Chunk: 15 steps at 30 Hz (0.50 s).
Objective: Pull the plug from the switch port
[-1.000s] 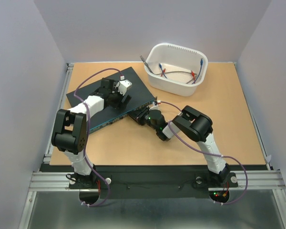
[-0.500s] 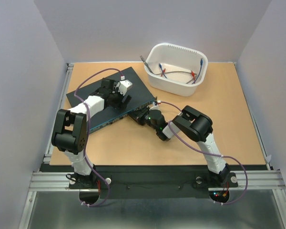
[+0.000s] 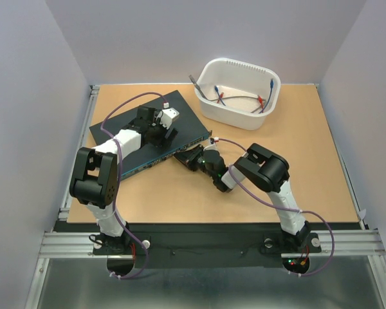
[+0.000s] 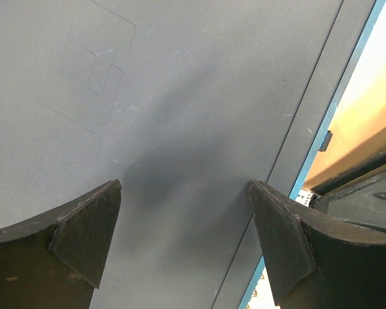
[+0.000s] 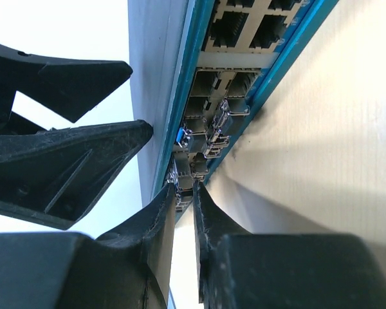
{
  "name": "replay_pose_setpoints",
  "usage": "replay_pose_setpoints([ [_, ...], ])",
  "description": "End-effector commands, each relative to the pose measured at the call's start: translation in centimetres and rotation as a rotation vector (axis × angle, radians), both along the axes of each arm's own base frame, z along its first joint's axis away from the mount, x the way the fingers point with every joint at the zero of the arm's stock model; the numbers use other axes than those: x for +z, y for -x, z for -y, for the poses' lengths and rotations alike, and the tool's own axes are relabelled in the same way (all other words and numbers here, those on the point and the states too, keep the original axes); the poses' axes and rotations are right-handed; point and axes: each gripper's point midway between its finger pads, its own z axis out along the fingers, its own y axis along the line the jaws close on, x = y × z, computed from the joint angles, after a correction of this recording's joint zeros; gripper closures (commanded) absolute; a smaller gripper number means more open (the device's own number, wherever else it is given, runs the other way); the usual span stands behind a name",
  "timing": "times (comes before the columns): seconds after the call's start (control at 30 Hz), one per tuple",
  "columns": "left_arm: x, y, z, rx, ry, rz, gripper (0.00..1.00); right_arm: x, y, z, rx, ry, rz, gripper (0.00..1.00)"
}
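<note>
The switch (image 3: 138, 132) is a flat dark box lying askew at the table's left, with its blue socket edge (image 5: 235, 77) facing the near right. My left gripper (image 3: 159, 126) rests open on the switch's top (image 4: 180, 129), and its fingers (image 4: 83, 232) are spread wide with nothing between them. My right gripper (image 3: 192, 156) is at the right half of the socket edge. In the right wrist view its fingertips (image 5: 183, 190) are nearly together on a small metal plug (image 5: 185, 180) at the socket row. I cannot tell if the plug sits in its port.
A white tub (image 3: 239, 84) holding loose cables stands at the back right. Walls close in the table's left, back and right sides. The left gripper's fingers (image 5: 64, 154) show beside the switch in the right wrist view.
My right gripper has shifted slightly toward the near right, away from the switch's socket edge. The left arm and the switch have not visibly moved.
</note>
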Motion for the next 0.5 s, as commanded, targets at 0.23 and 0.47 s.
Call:
replay_pose_setpoints([
  [0.23, -1.4, 1.3, -0.3, -0.002, -0.022, -0.048, 0.07, 3.1, 0.8, 0.8, 0.004, -0.031, 0.062, 0.99],
  [0.47, -1.3, 1.2, -0.3, -0.002, -0.024, -0.044, 0.07, 3.2, 2.1, 1.9, 0.016, -0.013, 0.054, 0.99],
])
